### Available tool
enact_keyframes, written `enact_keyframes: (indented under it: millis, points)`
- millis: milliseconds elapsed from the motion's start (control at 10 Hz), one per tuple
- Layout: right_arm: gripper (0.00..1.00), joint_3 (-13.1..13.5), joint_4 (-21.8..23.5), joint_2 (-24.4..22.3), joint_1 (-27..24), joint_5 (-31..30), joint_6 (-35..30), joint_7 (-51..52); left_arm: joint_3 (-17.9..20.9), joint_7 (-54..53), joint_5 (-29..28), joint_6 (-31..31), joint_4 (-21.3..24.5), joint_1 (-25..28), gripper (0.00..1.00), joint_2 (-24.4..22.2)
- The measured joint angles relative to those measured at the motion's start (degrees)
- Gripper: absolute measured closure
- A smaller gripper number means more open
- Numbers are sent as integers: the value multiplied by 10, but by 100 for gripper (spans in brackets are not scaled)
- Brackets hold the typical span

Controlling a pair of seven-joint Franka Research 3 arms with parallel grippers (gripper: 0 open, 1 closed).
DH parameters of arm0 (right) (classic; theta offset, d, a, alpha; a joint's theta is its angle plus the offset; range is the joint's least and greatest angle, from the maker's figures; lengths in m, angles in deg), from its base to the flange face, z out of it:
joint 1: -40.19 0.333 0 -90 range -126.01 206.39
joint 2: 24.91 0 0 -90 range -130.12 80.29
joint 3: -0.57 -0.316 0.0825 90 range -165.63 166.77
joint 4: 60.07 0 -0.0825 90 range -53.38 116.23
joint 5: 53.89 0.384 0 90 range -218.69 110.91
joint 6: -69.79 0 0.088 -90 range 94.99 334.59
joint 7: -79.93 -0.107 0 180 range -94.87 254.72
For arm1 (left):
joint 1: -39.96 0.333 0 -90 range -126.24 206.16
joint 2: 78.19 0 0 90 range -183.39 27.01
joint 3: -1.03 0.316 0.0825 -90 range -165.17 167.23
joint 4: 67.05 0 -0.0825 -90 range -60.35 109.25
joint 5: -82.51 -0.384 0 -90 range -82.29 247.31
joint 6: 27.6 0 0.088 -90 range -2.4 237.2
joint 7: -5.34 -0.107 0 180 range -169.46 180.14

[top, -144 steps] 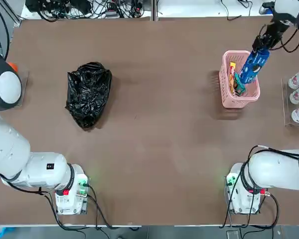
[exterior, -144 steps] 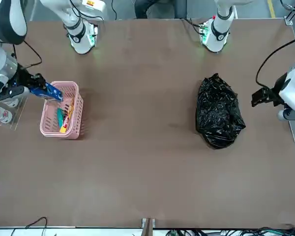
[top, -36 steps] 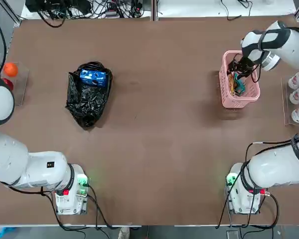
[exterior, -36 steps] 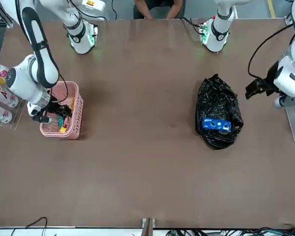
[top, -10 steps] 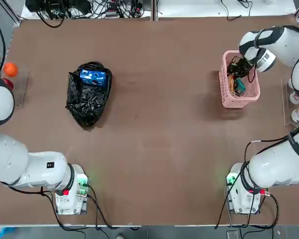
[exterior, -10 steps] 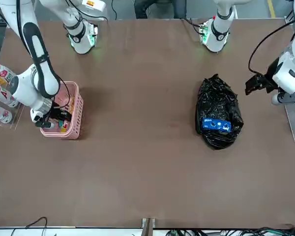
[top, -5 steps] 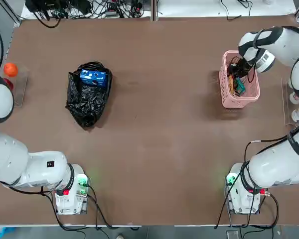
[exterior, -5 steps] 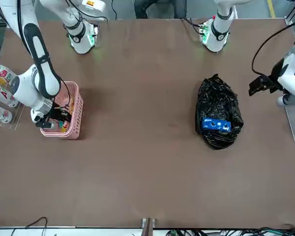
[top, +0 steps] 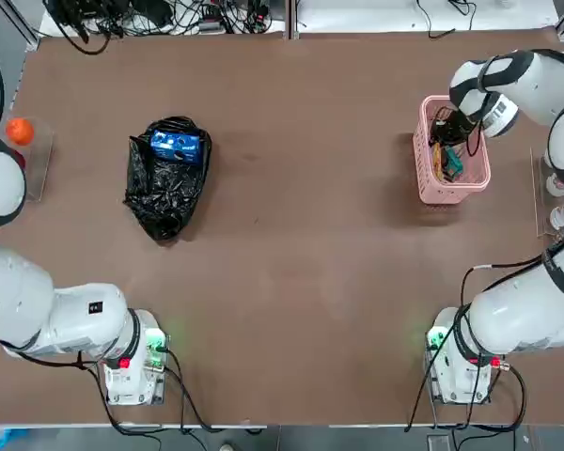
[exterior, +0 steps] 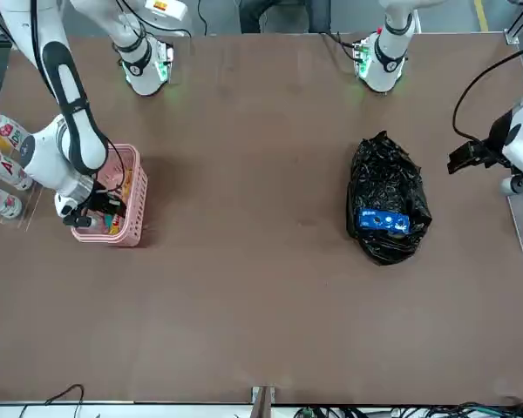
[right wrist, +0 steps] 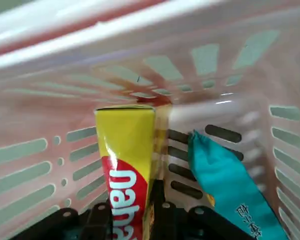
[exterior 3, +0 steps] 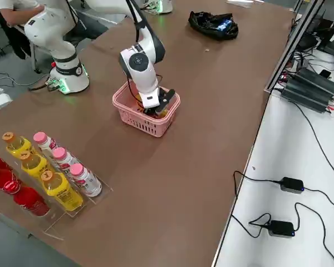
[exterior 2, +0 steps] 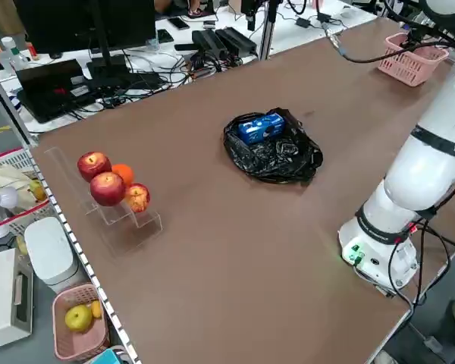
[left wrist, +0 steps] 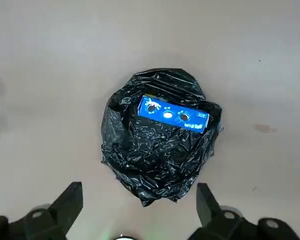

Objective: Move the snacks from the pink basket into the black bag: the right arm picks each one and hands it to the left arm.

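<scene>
yellow packet (right wrist: 126,165): upright in pink basket (top: 427,174) beside teal packet (right wrist: 229,187) | likely light, stiff, slippery; best pinched across flat faces | right claw (right wrist: 131,217): inside basket, clamped on yellow packet | left claw (left wrist: 135,212): spread wide above black bag (left wrist: 157,150), blue packet (left wrist: 173,113) atop

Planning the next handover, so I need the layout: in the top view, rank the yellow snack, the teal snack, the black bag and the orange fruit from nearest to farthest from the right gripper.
1. Yellow snack, at the right gripper, inside the pink basket.
2. Teal snack, beside it in the basket.
3. Black bag, across the table on the left.
4. Orange fruit, at the far left edge.
</scene>
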Motion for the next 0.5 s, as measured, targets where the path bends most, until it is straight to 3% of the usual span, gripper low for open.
enact_keyframes:
  millis: [500]
  points:
    - [73, -1, -8, 1, 1, 0, -9, 13, 0, 0, 10, -2, 0, 4, 0, 4]
